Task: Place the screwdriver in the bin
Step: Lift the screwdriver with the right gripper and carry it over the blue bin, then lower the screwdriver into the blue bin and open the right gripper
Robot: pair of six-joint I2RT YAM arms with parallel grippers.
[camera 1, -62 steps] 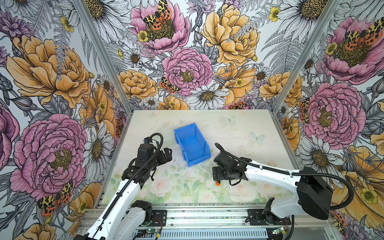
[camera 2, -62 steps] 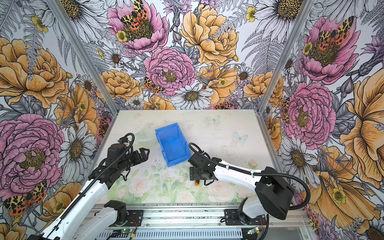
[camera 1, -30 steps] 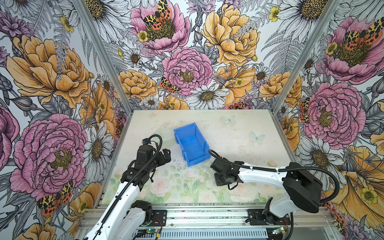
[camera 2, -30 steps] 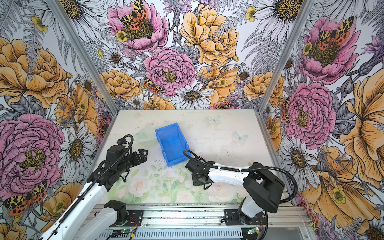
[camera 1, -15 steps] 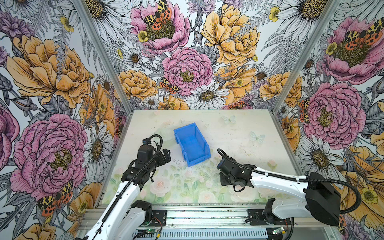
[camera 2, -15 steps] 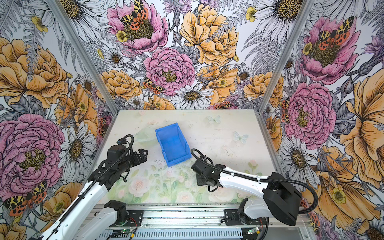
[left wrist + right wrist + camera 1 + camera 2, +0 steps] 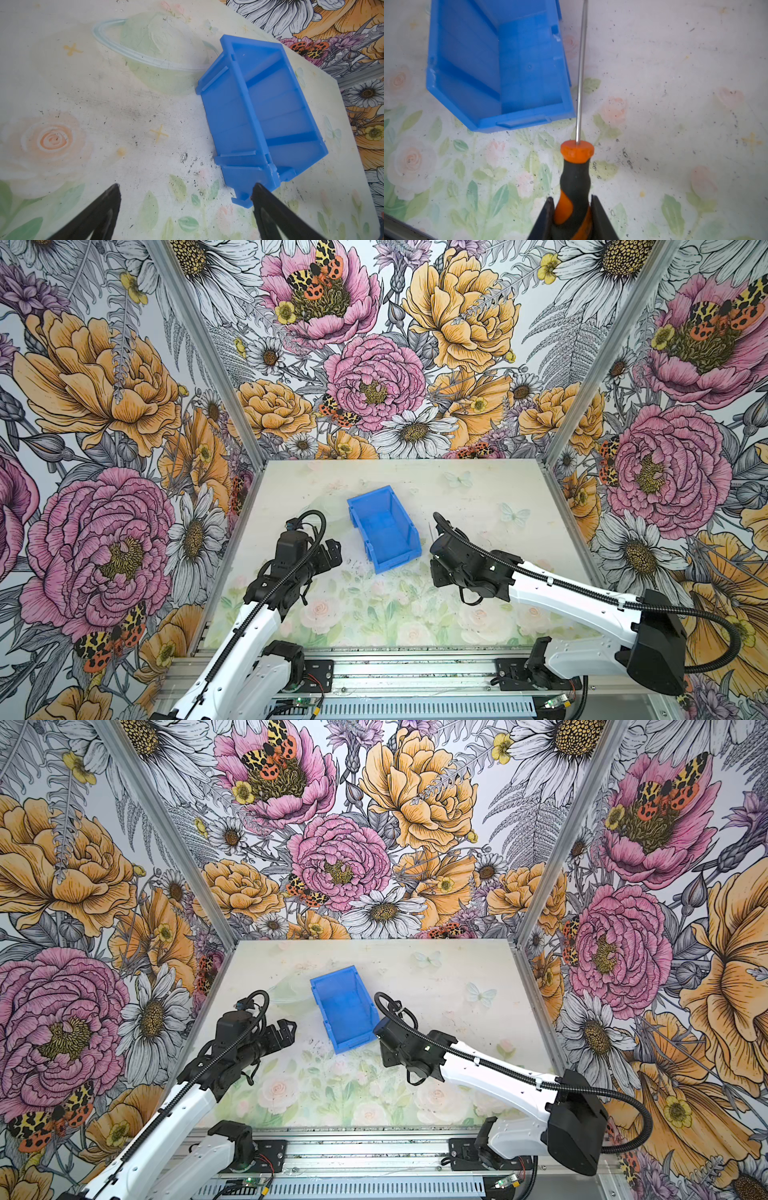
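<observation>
So my right gripper [image 7: 572,200] is clamped tight on the orange-and-black handle of the screwdriver [image 7: 576,166]. The shaft runs just outside one side wall of the bin [image 7: 529,121], not in it yet. My left gripper [image 7: 185,188] is spread wide, holding nothing, by the bin's corner.
</observation>
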